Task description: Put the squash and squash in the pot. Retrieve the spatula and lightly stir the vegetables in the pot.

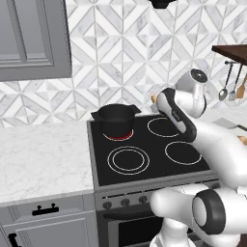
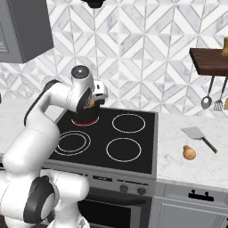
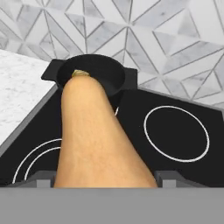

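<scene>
A kitchen: black four-ring stove (image 1: 149,144), marble counter (image 1: 43,159), tiled backsplash (image 2: 147,53), hanging utensils (image 2: 213,99).

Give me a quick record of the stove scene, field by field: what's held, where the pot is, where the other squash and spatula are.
held item: squash, between the fingers of the gripper
pot: on the stove's back left burner, which glows red
gripper position: over the stove near the pot, squash not yet dropped in
second squash: on the counter right of the stove
spatula: flat on the same counter, behind the second squash
</scene>
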Controlling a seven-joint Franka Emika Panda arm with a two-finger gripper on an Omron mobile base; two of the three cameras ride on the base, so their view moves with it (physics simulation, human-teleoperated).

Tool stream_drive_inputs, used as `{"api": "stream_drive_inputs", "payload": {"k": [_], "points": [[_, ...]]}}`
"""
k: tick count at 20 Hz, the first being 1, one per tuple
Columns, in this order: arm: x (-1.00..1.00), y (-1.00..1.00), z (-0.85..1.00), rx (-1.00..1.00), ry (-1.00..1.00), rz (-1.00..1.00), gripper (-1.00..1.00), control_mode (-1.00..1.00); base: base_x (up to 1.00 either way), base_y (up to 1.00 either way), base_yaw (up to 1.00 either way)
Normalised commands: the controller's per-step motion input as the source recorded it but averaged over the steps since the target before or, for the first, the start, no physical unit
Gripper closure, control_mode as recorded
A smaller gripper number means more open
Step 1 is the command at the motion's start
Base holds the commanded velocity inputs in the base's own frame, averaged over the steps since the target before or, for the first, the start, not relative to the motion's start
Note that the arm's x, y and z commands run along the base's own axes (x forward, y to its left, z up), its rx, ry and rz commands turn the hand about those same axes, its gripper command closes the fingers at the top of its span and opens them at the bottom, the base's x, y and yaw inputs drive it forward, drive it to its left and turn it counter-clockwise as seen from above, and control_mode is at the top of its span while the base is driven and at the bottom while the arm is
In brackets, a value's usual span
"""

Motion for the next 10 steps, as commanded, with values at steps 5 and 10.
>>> {"api": "stream_drive_inputs", "payload": {"k": [5, 10], "points": [[0.67, 0.91, 0.19, 0.00, -0.04, 0.07, 1.00, -1.00, 0.00, 0.00, 0.00], [0.80, 0.67, -0.16, 0.00, 0.00, 0.03, 1.00, -1.00, 0.00, 0.00, 0.00]]}}
